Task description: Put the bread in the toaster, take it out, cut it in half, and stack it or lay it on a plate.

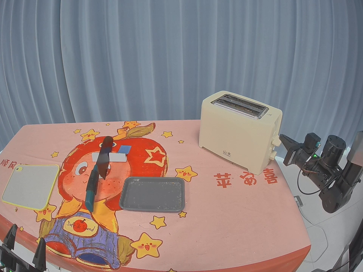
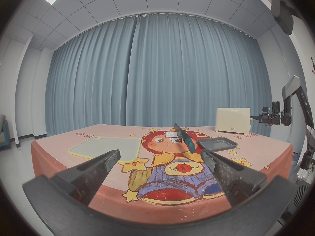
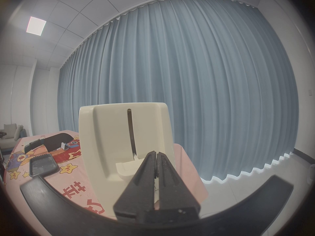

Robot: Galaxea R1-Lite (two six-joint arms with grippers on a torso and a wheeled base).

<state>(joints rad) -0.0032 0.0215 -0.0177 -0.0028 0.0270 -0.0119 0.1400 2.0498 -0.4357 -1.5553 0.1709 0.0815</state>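
- Our right tool (image 3: 157, 156) has its two fingers pressed together, holding nothing.
- The toaster (image 3: 124, 131) stands straight ahead of this tool, its end face turned toward the tips.
- The lever (image 3: 129, 166) sits just in front of and slightly below those tips. It is low in its upright track, and we cannot tell whether the two touch.
- The track runs vertically, so we judge the coming move is a push or lift along that line.
- We cannot make out the bread. It may sit deep in the top slots (image 1: 240, 105), which look dark from the head view.
- Our left tool (image 2: 160, 153) is spread wide and empty, off the near edge of the counter (image 1: 227, 216) and well apart from the toaster, so the right arm is nearer.
- Ahead of the left tool lie the cutting board (image 1: 30, 186), knife (image 1: 96, 174) and plate (image 1: 153, 194).
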